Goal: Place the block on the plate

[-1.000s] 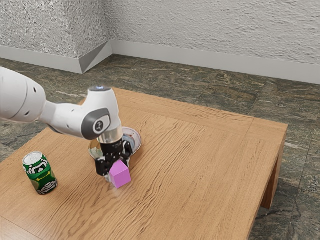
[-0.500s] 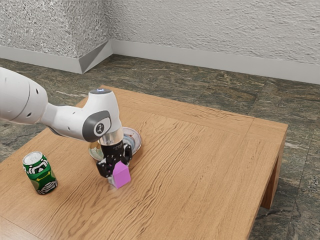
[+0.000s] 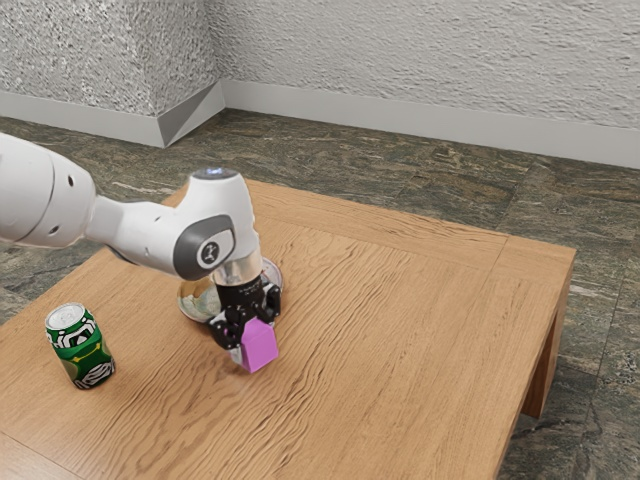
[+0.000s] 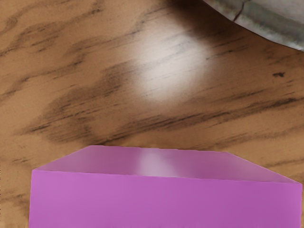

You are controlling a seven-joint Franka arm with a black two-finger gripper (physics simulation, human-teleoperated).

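End effector (image 3: 254, 348): grasping the block (image 3: 260, 346), near side of the plate (image 3: 196, 304)
Change: both have shifted toward the exterior view's right; the block, off the plate, likely needs carrying farther back
Plate: partly hidden, contents uncertain
Can (image 3: 80, 348): upright, exterior view's left, contents unseen

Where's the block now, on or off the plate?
Off. The wrist view shows bare table between the block and the plate.
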